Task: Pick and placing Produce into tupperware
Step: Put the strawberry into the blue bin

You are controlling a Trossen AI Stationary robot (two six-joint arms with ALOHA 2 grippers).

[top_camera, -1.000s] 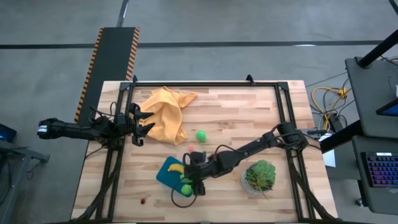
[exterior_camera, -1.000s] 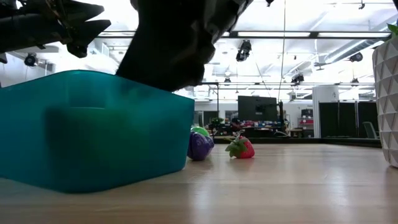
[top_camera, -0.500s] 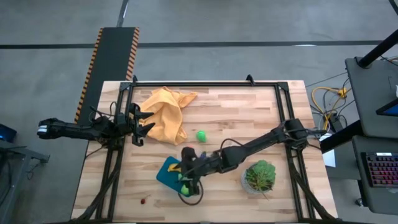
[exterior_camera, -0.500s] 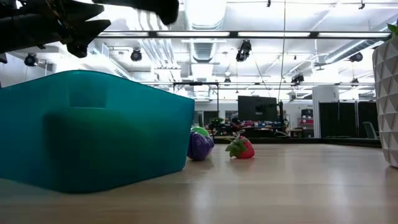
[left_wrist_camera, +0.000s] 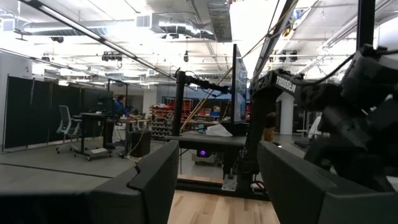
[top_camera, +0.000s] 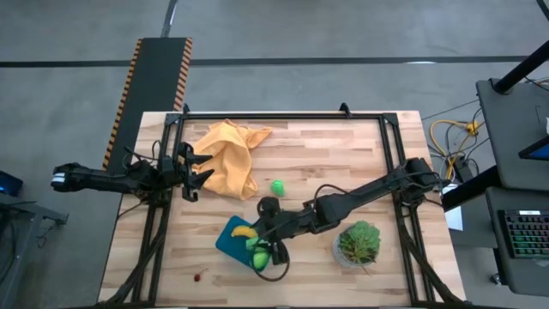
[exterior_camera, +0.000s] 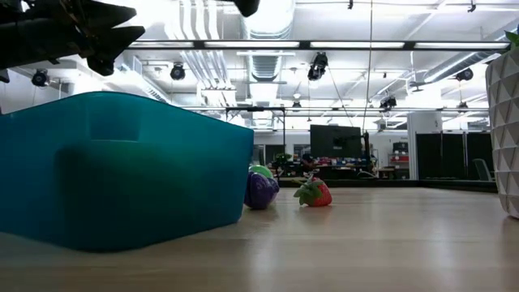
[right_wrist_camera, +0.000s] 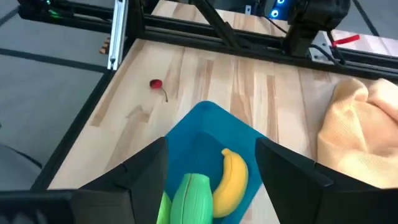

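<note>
The teal tupperware (top_camera: 230, 241) sits near the table's front edge. A yellow banana (right_wrist_camera: 231, 178) and green pieces (right_wrist_camera: 189, 200) lie in it. My right gripper (right_wrist_camera: 211, 155) hangs open above it, slanting down, with nothing between its fingers; in the high view my right gripper (top_camera: 262, 236) covers the container's right part. A green oval (top_camera: 277, 186) rests on the table farther back. A purple eggplant (exterior_camera: 261, 191) and a strawberry (exterior_camera: 315, 193) lie beyond the tupperware (exterior_camera: 122, 170). A red cherry (top_camera: 198, 276) lies near the front left. My left gripper (top_camera: 193, 172) waits open at the left edge.
An orange-yellow cloth (top_camera: 227, 159) lies crumpled at the far left, next to my left gripper. A leafy plant in a white patterned pot (top_camera: 358, 242) stands right of the tupperware, under my right arm. Bare wood lies in the middle and far right.
My right gripper has risen from inside the tupperware. In the low view it first hung dark over the container's rim and now shows only at the picture's top edge. The tupperware and the produce beside it have stayed in place.
</note>
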